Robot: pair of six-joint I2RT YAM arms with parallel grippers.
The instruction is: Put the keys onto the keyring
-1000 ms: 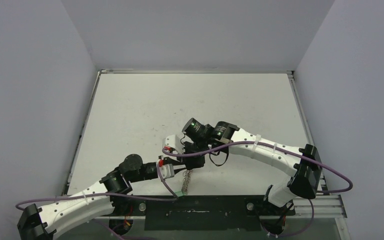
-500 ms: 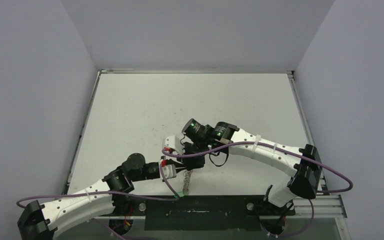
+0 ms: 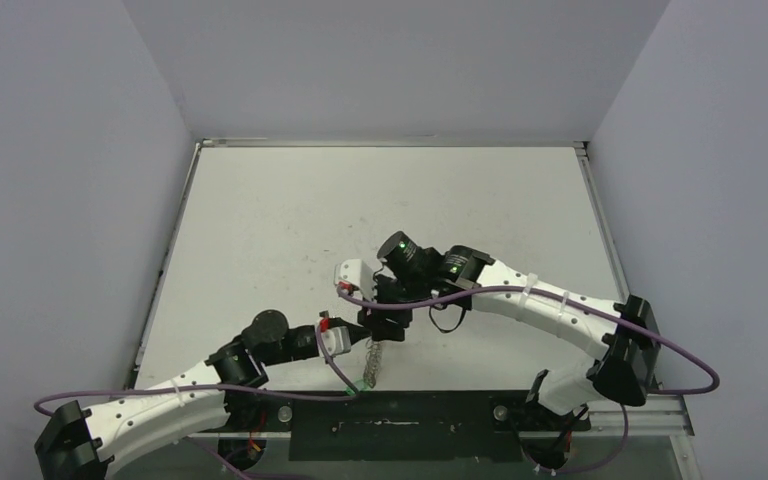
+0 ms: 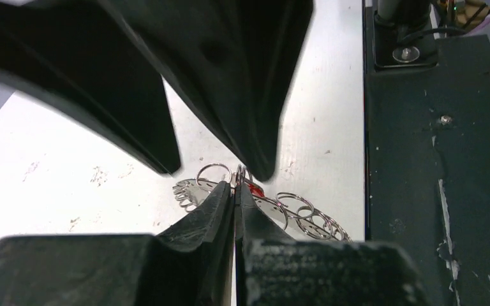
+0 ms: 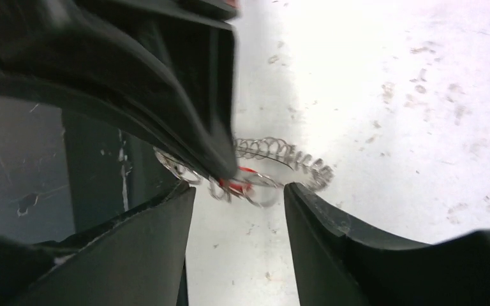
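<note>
Left gripper point(image 3: 360, 342) and right gripper point(image 3: 384, 330) meet at the keyring point(image 3: 372, 362), which the left one holds in the air by the table's point(image 3: 260, 230) near edge with the green tag point(image 3: 360, 383) at its end. From the left wrist, its fingers point(image 4: 220, 204) are pressed together at a loop beside the red tag point(image 4: 253, 189). From the right wrist, that gripper's fingers stand apart, straddling the red tag.

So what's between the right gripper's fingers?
Loops of the keyring, a red tag and the shut left gripper, seen in the right wrist view.
</note>
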